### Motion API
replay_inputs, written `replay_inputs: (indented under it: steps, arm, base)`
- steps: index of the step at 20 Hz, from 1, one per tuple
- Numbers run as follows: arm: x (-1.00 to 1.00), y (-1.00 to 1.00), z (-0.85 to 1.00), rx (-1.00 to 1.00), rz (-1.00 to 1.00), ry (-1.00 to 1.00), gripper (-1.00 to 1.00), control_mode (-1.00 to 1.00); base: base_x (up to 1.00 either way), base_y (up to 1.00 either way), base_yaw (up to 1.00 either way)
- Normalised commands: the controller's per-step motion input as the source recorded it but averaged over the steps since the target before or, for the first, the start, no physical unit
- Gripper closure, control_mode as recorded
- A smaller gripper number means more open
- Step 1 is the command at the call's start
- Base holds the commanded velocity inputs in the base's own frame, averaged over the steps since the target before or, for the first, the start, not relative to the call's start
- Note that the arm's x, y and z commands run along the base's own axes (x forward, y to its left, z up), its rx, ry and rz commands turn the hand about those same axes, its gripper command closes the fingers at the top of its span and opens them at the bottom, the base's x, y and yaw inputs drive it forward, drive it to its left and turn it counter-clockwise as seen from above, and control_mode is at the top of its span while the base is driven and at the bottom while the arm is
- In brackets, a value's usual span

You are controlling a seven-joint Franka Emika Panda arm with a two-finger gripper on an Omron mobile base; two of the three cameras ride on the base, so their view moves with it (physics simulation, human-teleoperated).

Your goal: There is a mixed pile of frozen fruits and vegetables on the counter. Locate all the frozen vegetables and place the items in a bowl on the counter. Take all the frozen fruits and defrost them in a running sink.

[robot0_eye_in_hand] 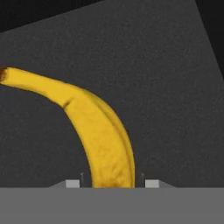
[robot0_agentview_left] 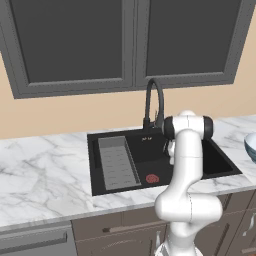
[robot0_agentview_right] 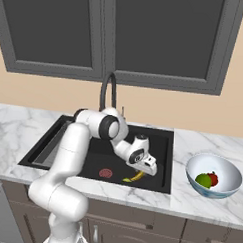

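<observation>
A: Left base view first – what's there?
B: The sink point(robot0_agentview_left: 150, 160) sits in the counter point(robot0_agentview_left: 45, 170), faucet point(robot0_agentview_left: 154, 102) at its far edge, and the arm leans over the basin, hiding its own hand

A: And from the right base view?
B: The gripper point(robot0_agentview_right: 141, 172) is low inside the basin, the banana point(robot0_agentview_right: 133, 177) under it near the drain point(robot0_agentview_right: 106, 172). The bowl point(robot0_agentview_right: 231, 184) on the right holds a green piece point(robot0_agentview_right: 204, 180) and a red one point(robot0_agentview_right: 213, 178)

A: Hand view?
B: The banana point(robot0_eye_in_hand: 94, 131) runs between the fingertips point(robot0_eye_in_hand: 152, 183), which stand just beside it. Whether they're gripping or have let go, I cannot tell

A: So the step?
B: Likely dropping the fruit for defrosting. Next I'd expect spreading the fingers fully, lifting clear, then running the water
</observation>
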Motion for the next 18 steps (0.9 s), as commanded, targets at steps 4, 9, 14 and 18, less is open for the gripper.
replay_inputs:
  steps: [4, 9, 14, 18]
  arm:
    - [0.08, -0.05, -0.17, 0.0, 0.0, -0.04, -1.0, -1.0]
    - [0.07, -0.01, -0.1, 0.0, 0.0, -0.01, -1.0, -1.0]
    - [-0.03, 0.08, 0.31, 0.0, -0.02, 0.0, -1.0, -1.0]
    - [-0.15, 0.13, 0.38, 0.0, 0.0, -0.08, -1.0, -1.0]
  base:
    - [0.0, 0.0, 0.0]
    - [0.0, 0.0, 0.0]
    - [0.0, 0.0, 0.0]
    - [0.0, 0.0, 0.0]
